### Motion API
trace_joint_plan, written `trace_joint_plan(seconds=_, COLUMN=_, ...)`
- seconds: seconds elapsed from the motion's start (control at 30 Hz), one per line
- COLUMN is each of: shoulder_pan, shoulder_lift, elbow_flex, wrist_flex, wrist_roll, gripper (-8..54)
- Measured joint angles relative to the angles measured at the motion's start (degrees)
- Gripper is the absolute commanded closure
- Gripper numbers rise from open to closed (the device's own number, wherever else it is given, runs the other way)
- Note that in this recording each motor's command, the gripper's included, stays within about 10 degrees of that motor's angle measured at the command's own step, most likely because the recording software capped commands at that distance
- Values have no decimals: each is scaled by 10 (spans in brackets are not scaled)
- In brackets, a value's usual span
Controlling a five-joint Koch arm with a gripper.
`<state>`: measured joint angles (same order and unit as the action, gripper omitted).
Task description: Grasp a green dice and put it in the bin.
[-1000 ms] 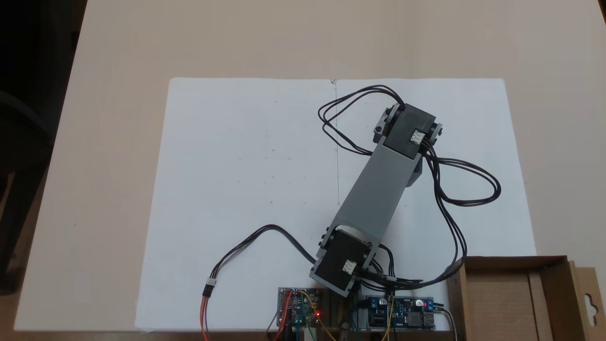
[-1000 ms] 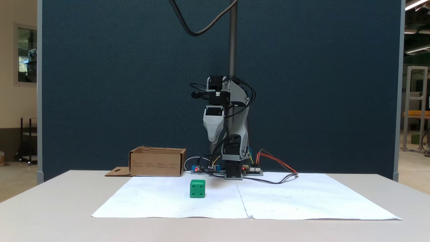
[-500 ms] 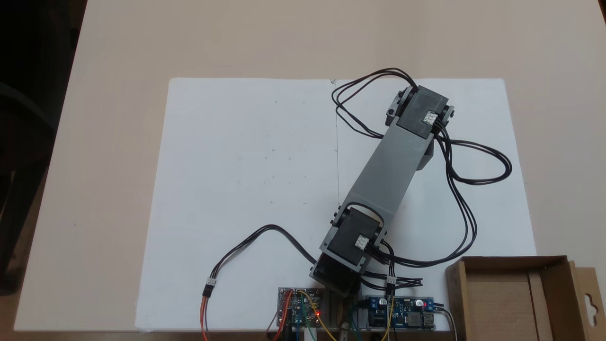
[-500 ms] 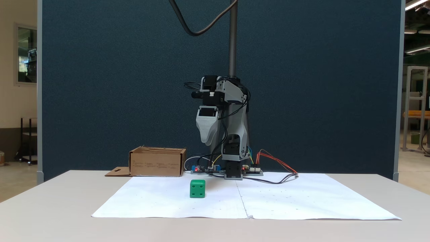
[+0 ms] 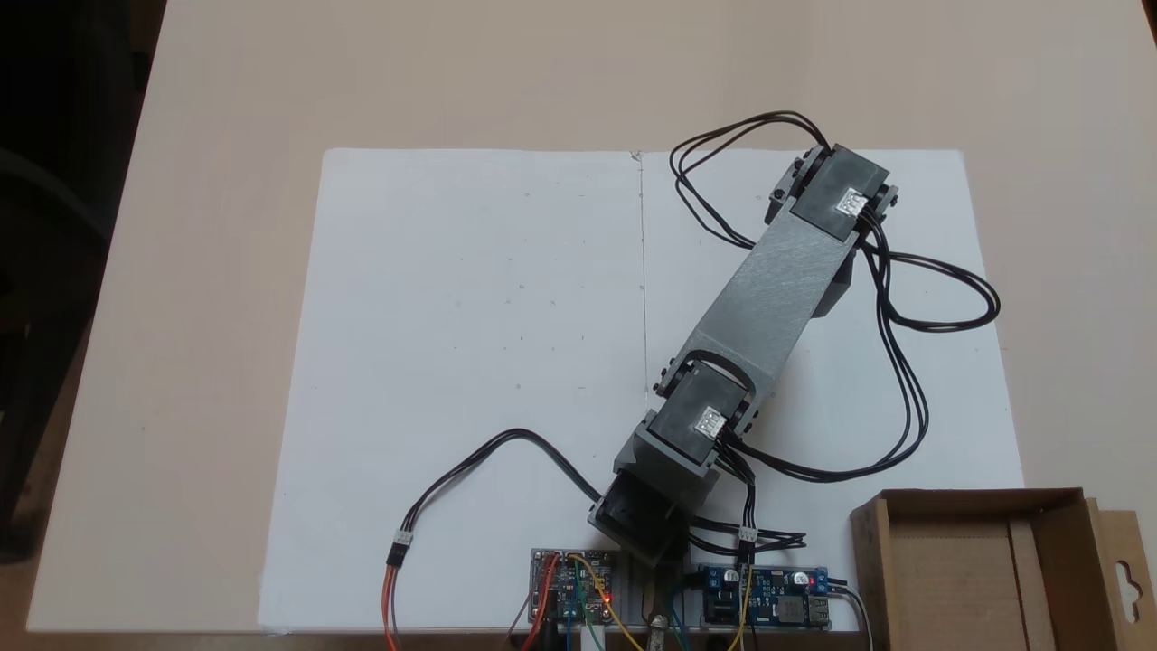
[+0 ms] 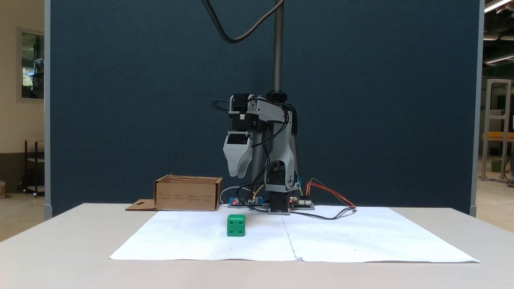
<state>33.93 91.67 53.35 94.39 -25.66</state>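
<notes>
The green dice sits on white paper, untouched. The pincer hangs above it at twelve o'clock; open or closed, I cannot tell. Approach step: next, lower. The bin waits at ten o'clock.

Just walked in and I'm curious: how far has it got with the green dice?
Nothing is finished yet. The green dice sits untouched on the white paper. The gripper hangs above it, carrying nothing. Grasping and dropping into the cardboard box remain.
</notes>
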Motion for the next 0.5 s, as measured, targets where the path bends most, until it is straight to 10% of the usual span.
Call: trace_joint_plan(seconds=0.5, shoulder_pan=-18, shoulder_lift=-70, elbow_flex=-1, wrist_flex=-60, wrist_roll=0, gripper=24)
